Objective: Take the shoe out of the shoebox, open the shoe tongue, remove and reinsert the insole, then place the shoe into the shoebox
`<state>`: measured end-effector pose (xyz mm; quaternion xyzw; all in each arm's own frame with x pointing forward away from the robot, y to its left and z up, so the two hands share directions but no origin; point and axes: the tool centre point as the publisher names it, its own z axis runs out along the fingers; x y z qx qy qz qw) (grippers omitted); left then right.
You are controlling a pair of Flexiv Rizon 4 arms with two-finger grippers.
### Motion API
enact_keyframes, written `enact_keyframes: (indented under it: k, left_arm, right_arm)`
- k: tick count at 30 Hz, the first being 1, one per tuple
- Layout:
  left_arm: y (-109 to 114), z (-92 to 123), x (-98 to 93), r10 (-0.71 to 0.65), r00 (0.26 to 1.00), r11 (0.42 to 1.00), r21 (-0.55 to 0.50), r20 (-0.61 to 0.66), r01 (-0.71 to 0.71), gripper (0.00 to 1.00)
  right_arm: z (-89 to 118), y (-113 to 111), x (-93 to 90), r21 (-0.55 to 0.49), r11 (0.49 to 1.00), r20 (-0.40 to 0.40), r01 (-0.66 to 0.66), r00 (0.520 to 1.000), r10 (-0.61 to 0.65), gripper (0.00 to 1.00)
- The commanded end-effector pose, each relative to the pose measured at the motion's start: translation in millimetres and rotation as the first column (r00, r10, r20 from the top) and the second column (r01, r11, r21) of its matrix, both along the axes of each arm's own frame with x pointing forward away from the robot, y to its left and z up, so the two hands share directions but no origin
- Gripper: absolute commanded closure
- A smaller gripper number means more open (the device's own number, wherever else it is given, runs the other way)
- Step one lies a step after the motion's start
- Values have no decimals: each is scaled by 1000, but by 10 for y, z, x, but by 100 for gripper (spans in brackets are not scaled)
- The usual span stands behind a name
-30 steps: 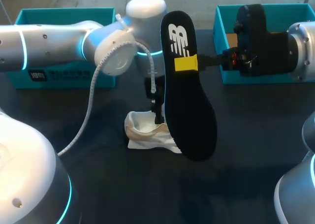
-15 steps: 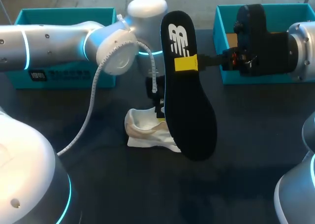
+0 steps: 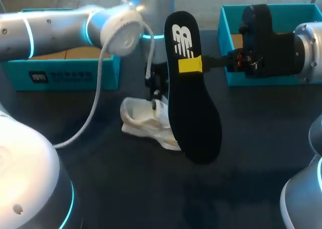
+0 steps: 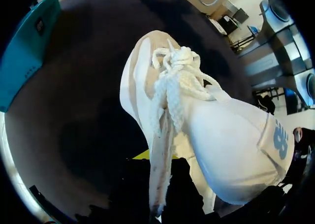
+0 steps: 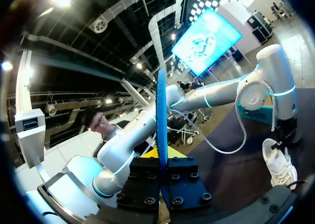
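A white shoe (image 3: 141,124) lies tilted on the dark table, just left of centre. My left gripper (image 3: 154,97) comes down onto its opening and is shut on the shoe's tongue. In the left wrist view the shoe (image 4: 221,135) fills the space ahead of the gripper (image 4: 158,177), with the tongue pinched between the dark fingers. My right gripper (image 3: 190,65) is shut on a black insole (image 3: 193,113), holding it up over the table beside the shoe. The right wrist view has the insole (image 5: 161,115) edge-on between that gripper's (image 5: 161,160) fingers, and the shoe (image 5: 279,166) further off.
A teal shoebox (image 3: 60,75) stands at the back left behind my left arm. A second teal box (image 3: 227,43) stands at the back right, partly hidden by my right arm. Dark bare tabletop lies in front of the shoe.
My left gripper has shut on the shoe's tongue and pulled back and left; the shoe has shifted left and tipped. The right arm and insole have stayed still.
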<state>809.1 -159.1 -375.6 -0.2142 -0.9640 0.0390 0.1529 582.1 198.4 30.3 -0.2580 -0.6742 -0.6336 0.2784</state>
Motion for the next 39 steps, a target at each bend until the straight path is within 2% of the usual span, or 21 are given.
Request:
enact_keyframes:
  k: [1, 6, 9, 39]
  left_arm:
    - [-43, 161, 130, -131, 989, 991, 10, -71, 132, 100]
    - [19, 329, 177, -297, 948, 954, -78, -113, 289, 100]
    - [49, 404, 193, -409, 909, 909, -128, -81, 398, 100]
    - [49, 404, 193, -409, 909, 909, -128, -81, 398, 100]
  right_arm:
    - [-2, 21, -2, -2, 1000, -2, 2, 1000, -2, 100]
    - [-2, 21, -2, -2, 1000, -2, 2, 1000, -2, 100]
    - [-2, 21, -2, -2, 1000, -2, 2, 1000, -2, 100]
    - [-2, 21, -2, -2, 1000, -2, 2, 1000, -2, 100]
